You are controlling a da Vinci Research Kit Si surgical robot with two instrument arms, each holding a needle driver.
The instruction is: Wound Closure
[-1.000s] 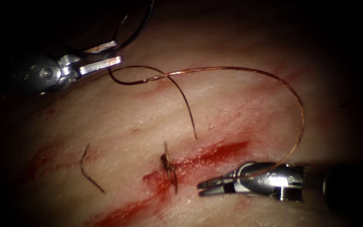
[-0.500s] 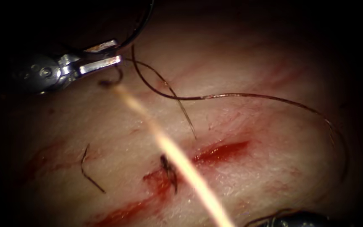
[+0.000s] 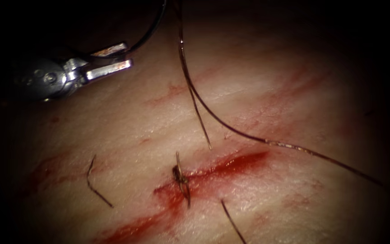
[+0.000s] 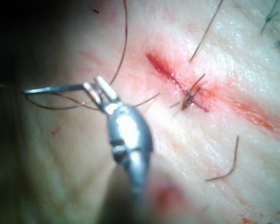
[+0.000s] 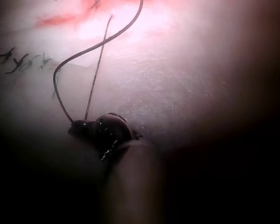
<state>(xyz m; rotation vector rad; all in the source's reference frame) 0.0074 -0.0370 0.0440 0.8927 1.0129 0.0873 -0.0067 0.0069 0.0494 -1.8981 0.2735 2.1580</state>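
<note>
Reference landmark: the knotted stitch (image 3: 180,175) sitting across the cut (image 3: 235,163) in the tissue (image 3: 294,90).

Left tool (image 3: 126,55): positioned well up and to the left of the stitch, on the left side of the cut, clear of the surface. The left wrist view shows its jaws clamped on the needle (image 4: 56,88) near one end of the curve. The rest of the needle stands out sideways from the jaws, entirely outside the tissue.

Right tool (image 5: 79,127): seen in its own wrist view as a dark tip. Two strands of the thread (image 3: 231,129) run into it, so it appears to be gripping the thread and nothing else.

Thread: one long strand passes above the stitch, descends in a sweep and carries on to the lower right of it. A shorter tail (image 3: 201,124) ends just above and to the right of the stitch.

Loose item: a cut end of thread (image 3: 96,183) lies left of the stitch; the strand below and to its right is the end of the thread that runs to the right tool.

Red fluid (image 3: 132,228) fills the cut on both sides of the stitch, trailing off to the lower left.
</note>
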